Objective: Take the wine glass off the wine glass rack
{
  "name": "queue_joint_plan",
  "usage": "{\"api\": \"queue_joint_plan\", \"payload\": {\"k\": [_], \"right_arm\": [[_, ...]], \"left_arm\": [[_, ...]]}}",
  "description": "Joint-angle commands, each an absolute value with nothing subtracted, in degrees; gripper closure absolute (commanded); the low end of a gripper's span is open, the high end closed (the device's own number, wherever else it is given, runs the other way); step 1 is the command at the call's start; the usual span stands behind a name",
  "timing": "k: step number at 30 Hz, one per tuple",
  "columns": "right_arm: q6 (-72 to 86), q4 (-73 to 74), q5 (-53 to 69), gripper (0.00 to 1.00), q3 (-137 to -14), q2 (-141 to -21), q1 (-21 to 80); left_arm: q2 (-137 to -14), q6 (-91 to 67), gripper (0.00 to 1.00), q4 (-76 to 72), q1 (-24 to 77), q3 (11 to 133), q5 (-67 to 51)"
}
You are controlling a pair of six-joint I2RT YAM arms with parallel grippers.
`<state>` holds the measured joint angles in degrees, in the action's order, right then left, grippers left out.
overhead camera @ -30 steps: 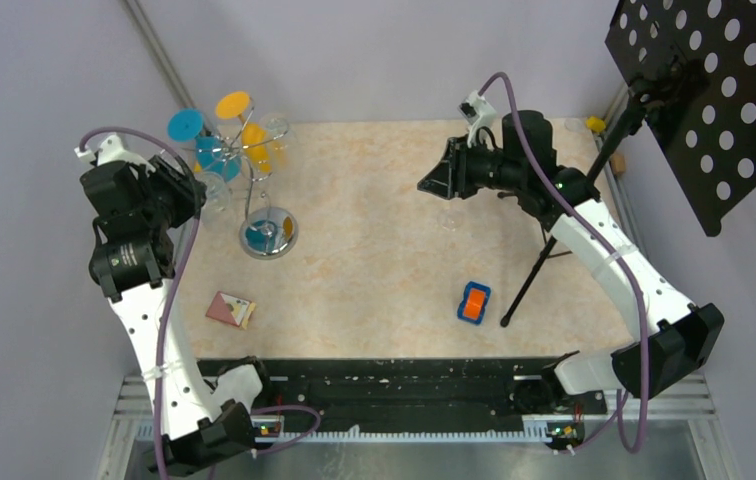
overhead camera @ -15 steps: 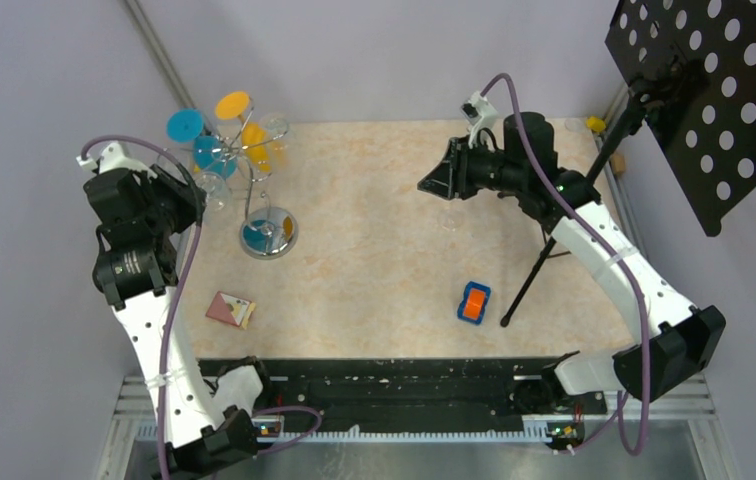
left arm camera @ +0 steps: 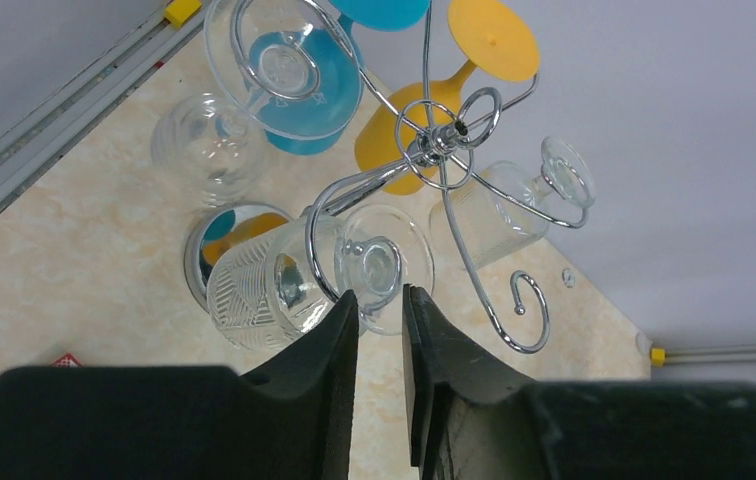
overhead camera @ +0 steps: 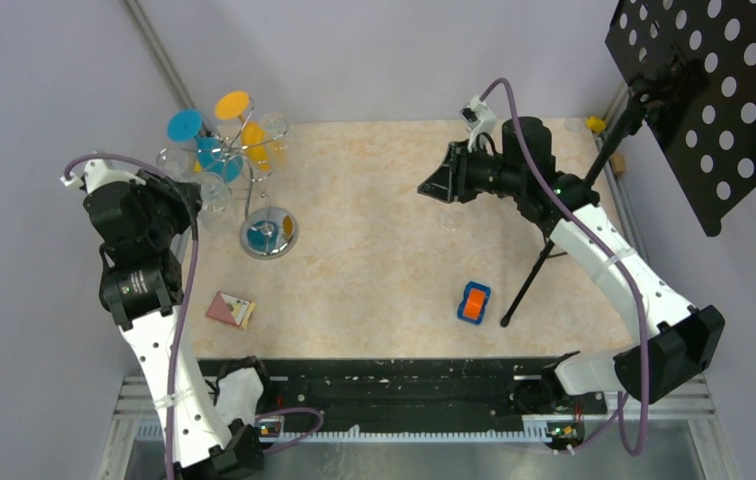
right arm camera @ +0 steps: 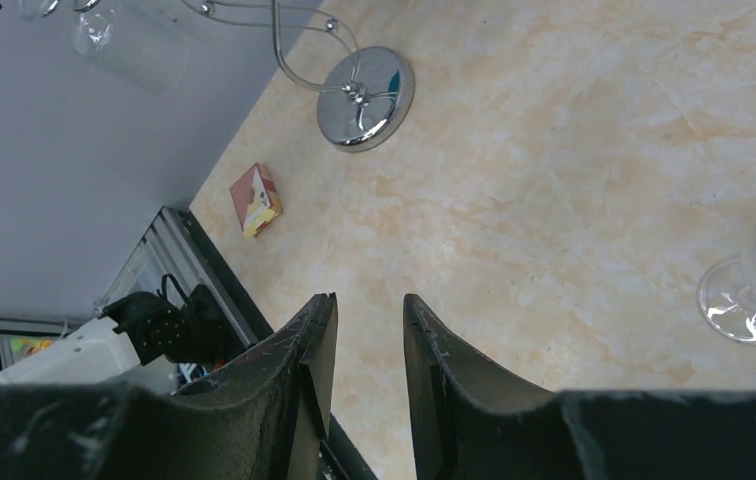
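I read left claw (left arm camera: 379,296) narrow, tips by foot of wine glass (left arm camera: 254,295) hanging on wine glass rack (left arm camera: 439,141) — right claw (right arm camera: 368,300) narrow, empty.

A clear, cut-pattern wine glass (left arm camera: 254,292) hangs bowl-down, its foot caught in a spiral arm of the silver wire rack (left arm camera: 441,140). The rack stands upright on its round chrome base at the table's (overhead camera: 374,250) far-left corner.

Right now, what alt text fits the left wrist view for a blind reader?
Black fingers point at the foot of a clear patterned wine glass hanging on a silver wine glass rack, beside a blue glass and an orange glass.
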<state>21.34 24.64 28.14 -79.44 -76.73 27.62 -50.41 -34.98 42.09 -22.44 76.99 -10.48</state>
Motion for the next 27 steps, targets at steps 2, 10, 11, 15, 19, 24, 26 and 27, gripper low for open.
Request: {"api": "queue_joint_plan", "payload": {"k": [2,10,11,15,19,24,26,27], "right_arm": [[22.1,21.5,28.3,0.68,-79.2,-74.3,27.2],[22.3,20.7,28.7,0.68,-78.5,-74.2,27.3],[22.4,20.6,28.7,0.68,-78.4,-74.2,27.2],[22.2,20.9,28.2,0.68,-78.3,-74.1,27.2],[21.9,20.8,28.1,0.68,-78.4,-74.1,27.2],[22.1,20.5,28.2,0.68,-78.1,-74.1,27.2],[22.1,20.4,28.3,0.68,-78.1,-74.3,27.2],[22.1,20.5,28.3,0.68,-78.1,-74.3,27.2]], "left_arm": [[-49.5,-41.0,0.73,37.3,-22.9,74.9,-7.6],[-49.6,-38.1,0.54,37.0,-22.9,76.3,-2.4],[-49.9,-37.7,0.53,37.1,-22.9,76.6,-2.6],[-50.6,-37.2,0.65,35.6,-23.0,76.9,-5.4],[-51.7,-36.2,0.67,34.0,-23.1,77.2,-8.1],[-53.1,-33.9,0.67,33.9,-23.1,78.3,-10.8],[-53.5,-33.5,0.66,34.3,-23.1,77.9,-10.8],[-53.6,-33.4,0.66,34.4,-23.1,77.7,-10.8]]}}
